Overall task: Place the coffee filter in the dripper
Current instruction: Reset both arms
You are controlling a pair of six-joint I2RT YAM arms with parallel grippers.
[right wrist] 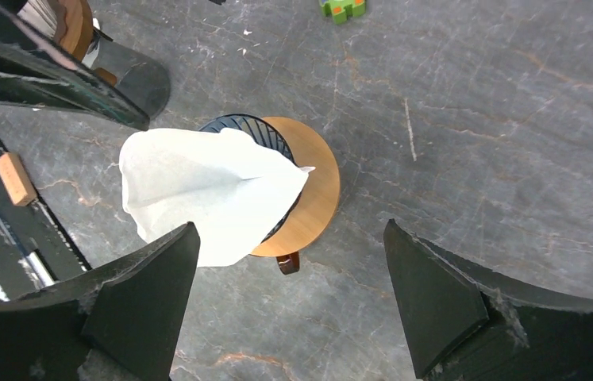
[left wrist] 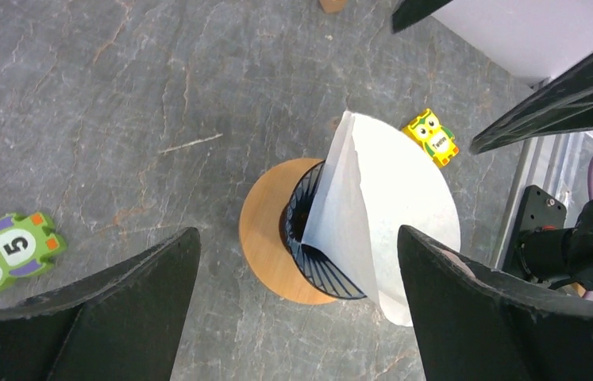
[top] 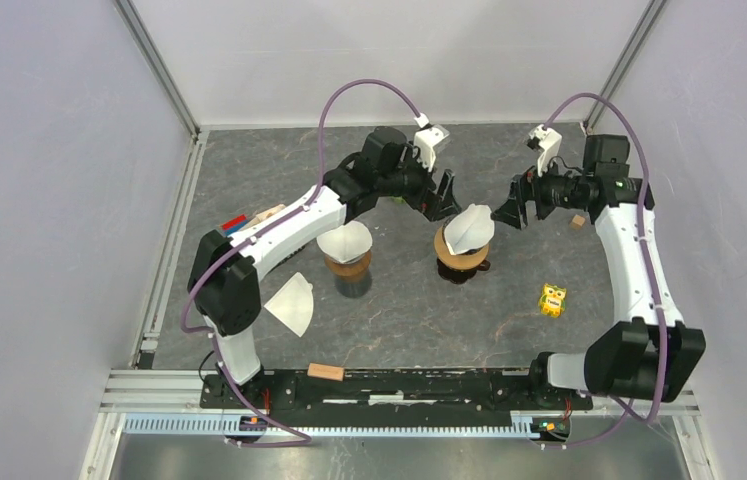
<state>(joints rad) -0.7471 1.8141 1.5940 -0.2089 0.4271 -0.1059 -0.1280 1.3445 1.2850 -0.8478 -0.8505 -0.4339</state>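
Note:
A dripper (top: 461, 262) with a round wooden base and a black ribbed cone stands mid-table. A white paper filter (top: 470, 229) sits in it still partly folded, tilted and sticking out over the rim. My left gripper (top: 441, 200) hovers just behind and left of it, open and empty. My right gripper (top: 509, 212) hovers just to its right, open and empty. The left wrist view shows the filter (left wrist: 392, 198) leaning out of the cone (left wrist: 333, 274) between my open gripper (left wrist: 297, 238). The right wrist view shows the filter (right wrist: 206, 186) over the dripper (right wrist: 313, 190), beyond my open gripper (right wrist: 289, 230).
A second dripper with a filter in it (top: 345, 245) stands to the left, and a loose filter (top: 292, 303) lies in front of it. A yellow owl toy (top: 552, 299) lies to the right, a green owl piece (left wrist: 7, 252) behind. A wooden block (top: 326, 372) sits near the front rail.

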